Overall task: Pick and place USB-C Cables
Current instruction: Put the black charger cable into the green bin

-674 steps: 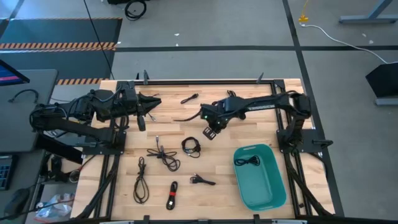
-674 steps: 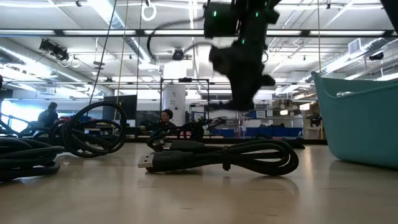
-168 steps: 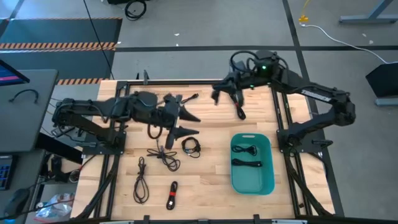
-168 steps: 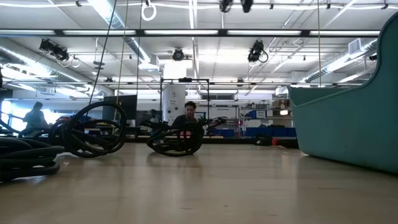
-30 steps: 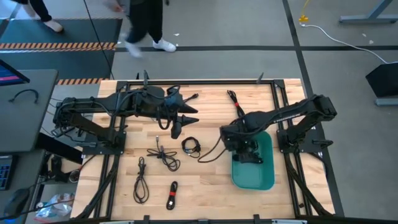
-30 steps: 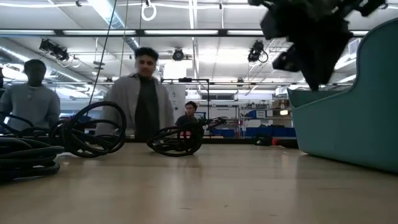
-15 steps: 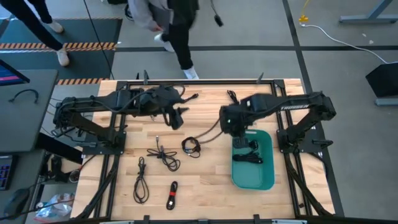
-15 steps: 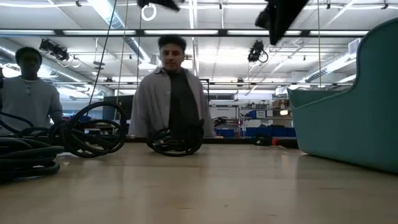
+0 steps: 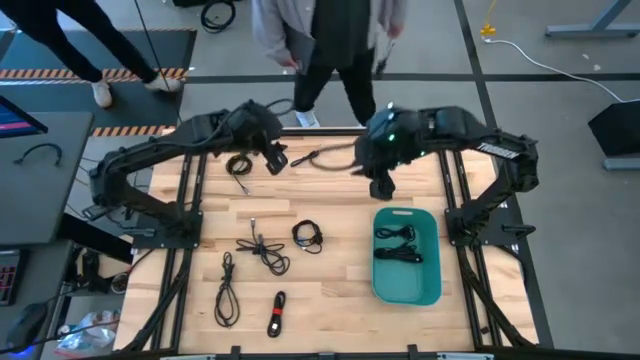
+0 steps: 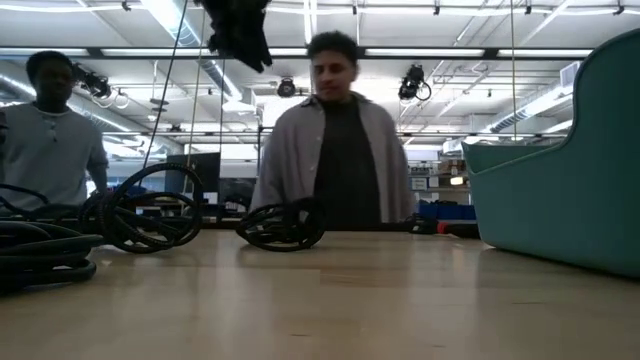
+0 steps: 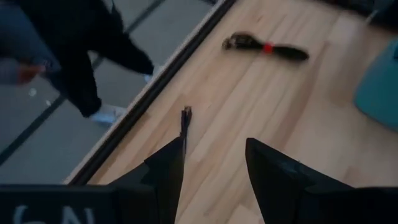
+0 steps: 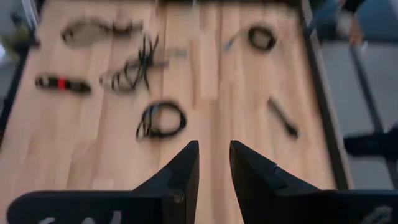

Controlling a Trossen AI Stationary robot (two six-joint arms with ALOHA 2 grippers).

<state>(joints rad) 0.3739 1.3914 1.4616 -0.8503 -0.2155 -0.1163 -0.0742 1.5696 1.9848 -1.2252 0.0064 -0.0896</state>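
Both arms are reaching high over the table's far edge beyond the teal tub [image 9: 406,290]; the left gripper [image 11: 214,163] and right gripper [image 12: 214,163] are hanging with fingers apart, empty; two USB-C cables [image 9: 398,244] are lying inside the tub, others [image 9: 264,252] lying loose beside it.

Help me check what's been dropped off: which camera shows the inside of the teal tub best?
The high view: it looks straight down into the teal tub, showing black cables inside. The low view shows only its outer wall; the left wrist view catches a corner; the right wrist view misses it.
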